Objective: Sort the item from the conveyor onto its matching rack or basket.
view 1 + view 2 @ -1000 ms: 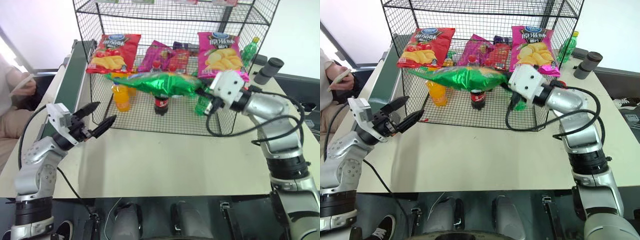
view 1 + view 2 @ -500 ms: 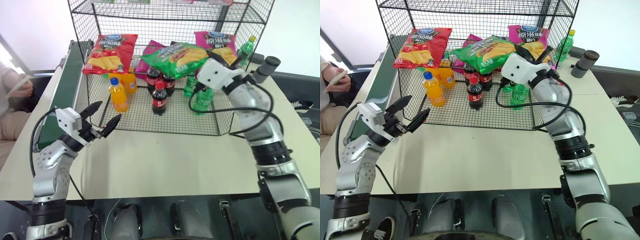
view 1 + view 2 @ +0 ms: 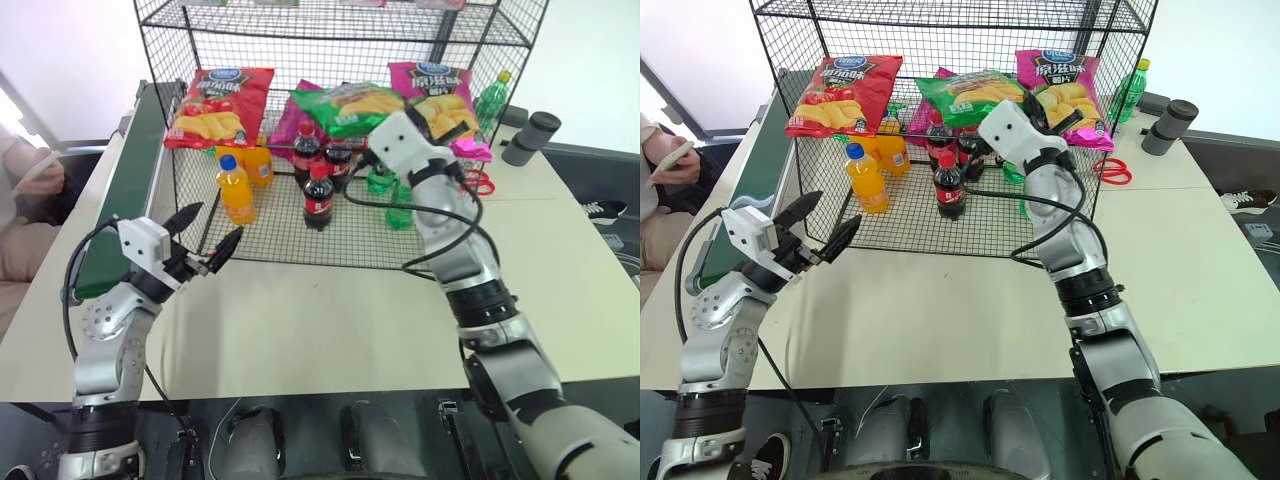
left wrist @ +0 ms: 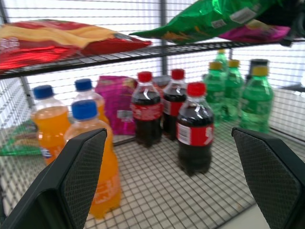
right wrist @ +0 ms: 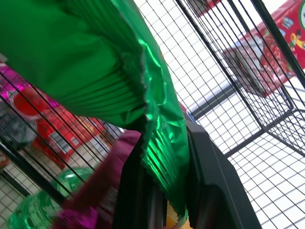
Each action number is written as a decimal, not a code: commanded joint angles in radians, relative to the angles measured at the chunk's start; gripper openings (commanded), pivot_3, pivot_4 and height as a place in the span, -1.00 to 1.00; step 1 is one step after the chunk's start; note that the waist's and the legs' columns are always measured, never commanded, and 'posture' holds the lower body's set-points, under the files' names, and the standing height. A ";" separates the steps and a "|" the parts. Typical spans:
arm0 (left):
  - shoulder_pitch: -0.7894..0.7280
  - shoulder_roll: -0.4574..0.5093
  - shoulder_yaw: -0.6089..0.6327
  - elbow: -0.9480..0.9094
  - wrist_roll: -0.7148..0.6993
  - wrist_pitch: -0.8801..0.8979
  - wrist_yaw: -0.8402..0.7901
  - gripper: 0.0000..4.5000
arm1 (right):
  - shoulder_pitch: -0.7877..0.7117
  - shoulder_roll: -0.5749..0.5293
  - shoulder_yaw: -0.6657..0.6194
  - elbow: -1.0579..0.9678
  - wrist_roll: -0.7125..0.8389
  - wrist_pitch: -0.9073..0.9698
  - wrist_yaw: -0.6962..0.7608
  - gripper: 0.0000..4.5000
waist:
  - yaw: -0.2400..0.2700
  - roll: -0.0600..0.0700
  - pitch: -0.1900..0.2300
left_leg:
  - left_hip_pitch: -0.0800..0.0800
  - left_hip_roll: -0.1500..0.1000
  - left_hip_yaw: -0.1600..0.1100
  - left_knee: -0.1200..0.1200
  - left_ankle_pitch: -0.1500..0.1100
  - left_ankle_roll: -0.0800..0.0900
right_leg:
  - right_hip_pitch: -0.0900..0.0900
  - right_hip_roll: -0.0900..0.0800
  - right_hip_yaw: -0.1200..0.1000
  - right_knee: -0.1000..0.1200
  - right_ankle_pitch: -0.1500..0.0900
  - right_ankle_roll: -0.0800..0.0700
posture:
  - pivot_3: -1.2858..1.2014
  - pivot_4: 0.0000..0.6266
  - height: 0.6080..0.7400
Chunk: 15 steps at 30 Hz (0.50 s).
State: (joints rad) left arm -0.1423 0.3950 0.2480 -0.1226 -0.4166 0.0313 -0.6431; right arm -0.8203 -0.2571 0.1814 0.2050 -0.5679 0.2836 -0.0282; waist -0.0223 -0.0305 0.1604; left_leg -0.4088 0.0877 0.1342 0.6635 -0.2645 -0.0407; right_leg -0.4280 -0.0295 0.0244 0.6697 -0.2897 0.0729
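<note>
The item, a shiny green crisp bag (image 3: 348,107), is inside the rack (image 3: 190,150) at its middle tier, between a red bag and a pink one. My right gripper (image 5: 159,186) is shut on the bag's crimped edge, and its wrist reaches in through the rack's open front. In the left wrist view the green bag (image 4: 214,19) sits just above the shelf wire. My left gripper (image 3: 212,228) is open and holds nothing. It hovers over the table's left side, in front of the rack. The conveyor (image 3: 140,150) runs along the rack's left side.
A red crisp bag (image 3: 220,105) and a pink crisp bag (image 3: 440,100) lie on the same tier. Orange bottles (image 3: 235,188), cola bottles (image 3: 318,197) and green bottles (image 3: 398,205) stand below. Red scissors (image 3: 478,182) and a dark cylinder (image 3: 525,138) are to the right. A person (image 3: 25,190) sits far left.
My right gripper has carried the green bag forward from in front of the rack into the middle tier, turning it face up. The left gripper has stayed open and about in place.
</note>
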 commanded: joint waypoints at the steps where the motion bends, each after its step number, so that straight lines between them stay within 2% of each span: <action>1: -0.006 -0.011 -0.018 -0.062 0.027 -0.027 0.035 0.99 | -0.061 0.015 -0.009 0.017 -0.020 0.006 -0.067 -1.00 | 0.000 0.000 0.000 | 0.000 0.000 0.000 0.000 0.000 0.000 | 0.000 0.000 0.000 0.000 0.000 0.000 | 0.03 -0.52 1.00; 9: -0.004 -0.017 -0.028 -0.077 0.026 -0.023 0.068 0.99 | -0.088 0.052 -0.013 0.067 -0.038 0.042 -0.163 -1.00 | -0.001 0.000 0.000 | 0.000 0.000 0.000 0.000 0.000 0.000 | 0.000 0.000 0.000 0.000 0.000 0.000 | 0.03 -0.52 1.00; 15: -0.007 -0.024 -0.043 -0.090 0.023 -0.016 0.082 0.99 | -0.074 0.114 -0.008 0.085 0.028 0.039 -0.133 -1.00 | -0.019 0.000 0.000 | 0.000 0.000 0.000 -0.001 0.000 0.000 | 0.000 0.000 0.000 0.000 0.000 0.000 | 0.03 -0.52 1.00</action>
State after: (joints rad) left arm -0.1399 0.3719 0.2084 -0.1663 -0.3947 0.0308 -0.5674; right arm -0.8759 -0.1462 0.1732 0.3017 -0.5468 0.3354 -0.1601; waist -0.0415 -0.0304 0.1604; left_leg -0.4092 0.0879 0.1342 0.6629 -0.2644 -0.0408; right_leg -0.4283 -0.0295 0.0242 0.6697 -0.2897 0.0730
